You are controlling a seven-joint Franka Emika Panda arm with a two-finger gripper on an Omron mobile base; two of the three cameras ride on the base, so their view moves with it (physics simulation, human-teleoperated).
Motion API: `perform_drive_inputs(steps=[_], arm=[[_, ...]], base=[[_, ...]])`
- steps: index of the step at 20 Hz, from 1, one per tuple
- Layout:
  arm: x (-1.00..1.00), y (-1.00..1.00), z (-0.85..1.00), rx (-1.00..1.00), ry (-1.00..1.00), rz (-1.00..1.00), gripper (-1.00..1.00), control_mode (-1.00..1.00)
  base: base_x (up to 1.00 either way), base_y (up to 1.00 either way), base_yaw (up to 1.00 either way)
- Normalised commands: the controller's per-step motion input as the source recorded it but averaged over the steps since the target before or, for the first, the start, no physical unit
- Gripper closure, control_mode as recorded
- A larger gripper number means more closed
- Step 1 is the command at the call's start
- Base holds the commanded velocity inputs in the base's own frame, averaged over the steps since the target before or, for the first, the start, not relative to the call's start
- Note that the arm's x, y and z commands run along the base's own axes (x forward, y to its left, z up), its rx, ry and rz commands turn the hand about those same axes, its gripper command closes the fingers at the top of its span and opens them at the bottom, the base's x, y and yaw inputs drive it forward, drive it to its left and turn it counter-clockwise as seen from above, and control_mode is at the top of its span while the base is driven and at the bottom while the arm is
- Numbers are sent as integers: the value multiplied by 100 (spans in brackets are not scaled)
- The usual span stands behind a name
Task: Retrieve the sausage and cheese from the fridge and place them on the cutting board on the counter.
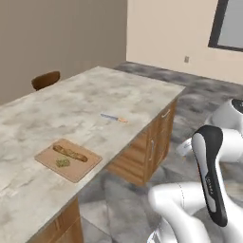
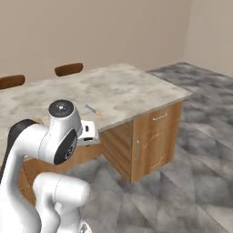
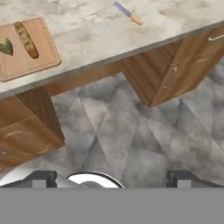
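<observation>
The sausage (image 1: 70,153) and the cheese (image 1: 62,163) are seen lying side by side on the cutting board (image 1: 84,169), near the tabletop (image 1: 71,104) edge. A knife (image 1: 114,118) is seen farther along. The gripper (image 3: 111,177) is held over the floor (image 3: 122,131), spread wide and empty.

I see a matt veined marble surface (image 1: 95,95), a smooth light wood cutting board (image 1: 78,168), wood-grain cabinets (image 2: 152,139), and grey stone floor tiles (image 3: 113,135).
</observation>
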Motion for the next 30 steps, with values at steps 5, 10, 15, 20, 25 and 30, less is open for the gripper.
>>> perform_drive_inputs(steps=[5,10,15,20,25,30], arm=[[0,0,0,0,0,0,-100,100],[0,0,0,0,0,0,-100,100],[0,0,0,0,0,0,-100,100],[0,0,0,0,0,0,-100,100],[0,0,0,0,0,0,-100,100],[0,0,0,0,0,0,-100,100]], base=[[0,8,-100],[0,8,-100],[88,57,-51],[100,34,-22],[100,10,-16],[100,0,-8]])
